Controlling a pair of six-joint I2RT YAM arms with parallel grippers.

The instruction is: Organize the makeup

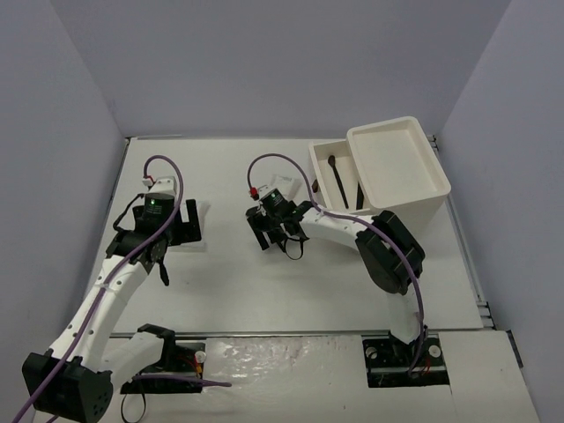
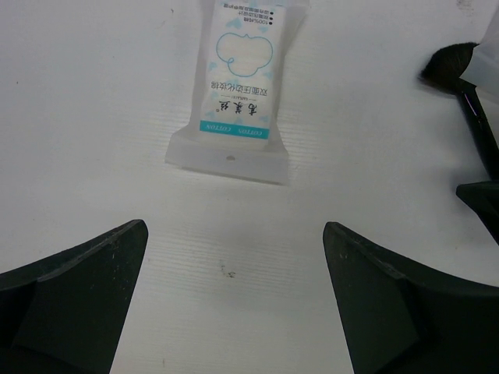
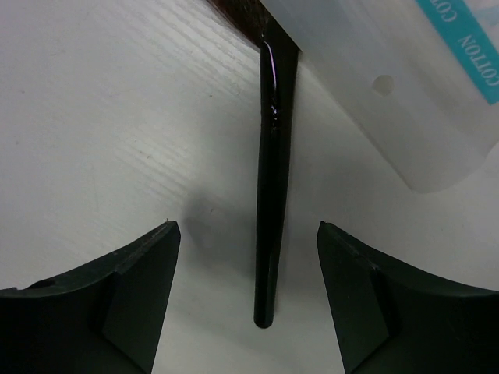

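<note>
Packet (image 3: 374,47) lying over thin black brush (image 3: 273,195) end reads "COTTON"

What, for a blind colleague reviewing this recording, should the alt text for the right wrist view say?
A thin black brush handle lies on the white table between the two open dark fingers of the right gripper, touching neither. Its far end runs under a translucent white packet with teal print at the upper right.

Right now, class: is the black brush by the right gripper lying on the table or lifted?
Lying on the table: the black brush rests flat, the right gripper's jaws open either side, not touching.
</note>
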